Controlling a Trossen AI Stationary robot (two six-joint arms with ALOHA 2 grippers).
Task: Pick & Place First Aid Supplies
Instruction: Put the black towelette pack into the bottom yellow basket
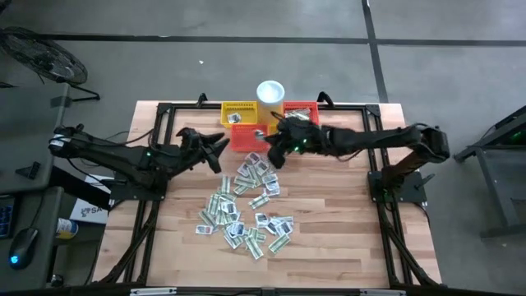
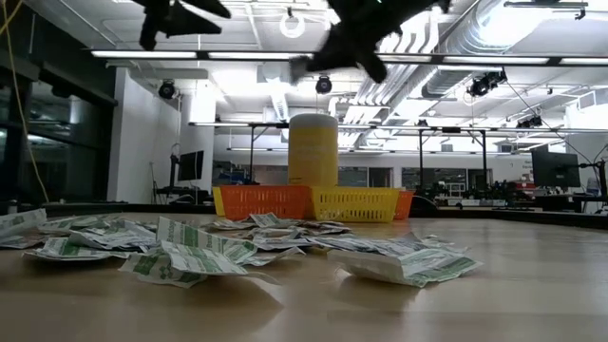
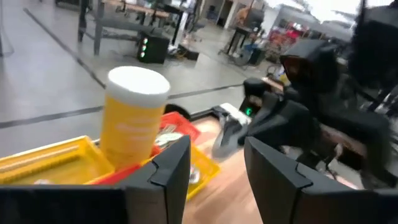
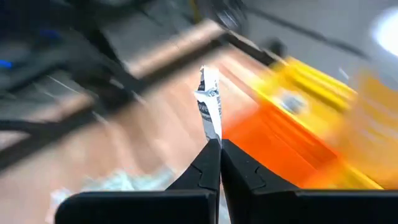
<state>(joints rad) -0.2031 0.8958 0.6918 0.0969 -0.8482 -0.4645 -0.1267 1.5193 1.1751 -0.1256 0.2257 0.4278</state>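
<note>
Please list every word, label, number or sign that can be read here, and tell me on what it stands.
None can be read.
Sachets: dark print, too small.
Packet in the shut right gripper: print blurred.
Box beside the table: dark letters, too small.

A pale wooden table [image 1: 329,247] edged by a dark metal frame [image 1: 386,238] carries everything. A loose heap of small flat sachets [image 1: 246,205] lies spread across its middle, white, grey and pale green. At the far edge stand 4 mesh baskets in two rows: two yellow baskets [image 1: 238,113], an orange basket [image 1: 245,138] and a red basket [image 1: 301,108], with a white cup [image 1: 270,91] between them.
</note>
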